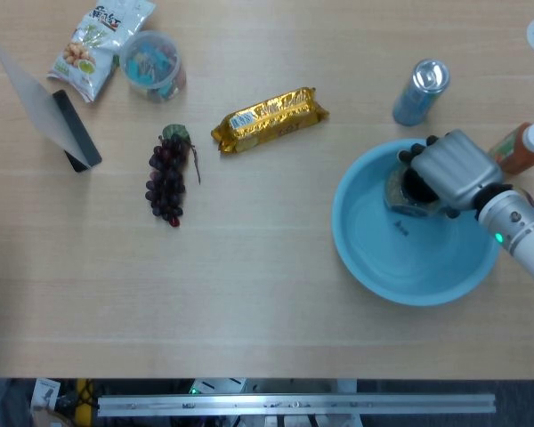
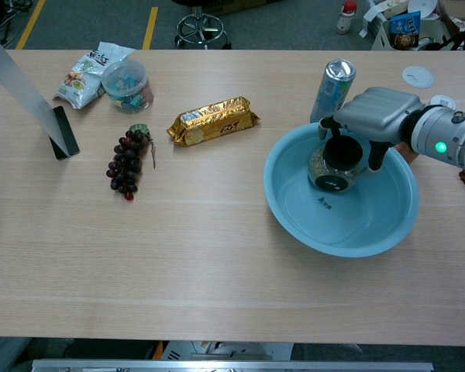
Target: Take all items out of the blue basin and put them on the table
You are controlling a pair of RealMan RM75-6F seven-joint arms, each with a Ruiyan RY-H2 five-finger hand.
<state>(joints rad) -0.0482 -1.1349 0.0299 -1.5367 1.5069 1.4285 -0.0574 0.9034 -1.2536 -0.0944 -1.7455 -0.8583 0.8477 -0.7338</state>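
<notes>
Right hand (image 2: pixel 372 116) fingers (image 2: pixel 376 153) spread down around the black-lidded jar (image 2: pixel 335 165); firm grip or not, can't tell. Jar sits upright in the blue basin (image 2: pixel 294 213), far side. Left hand out of frame. Light wood table (image 2: pixel 217 256) also carries can (image 2: pixel 333 89), gold snack bar (image 2: pixel 213 121), grapes (image 2: pixel 126 164), phone (image 2: pixel 62 132). Grey floor behind.

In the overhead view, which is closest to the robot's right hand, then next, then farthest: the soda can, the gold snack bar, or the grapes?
From the right hand:
1. Soda can, just up-left of it.
2. Gold snack bar, mid-table.
3. Grapes, far left.
</notes>
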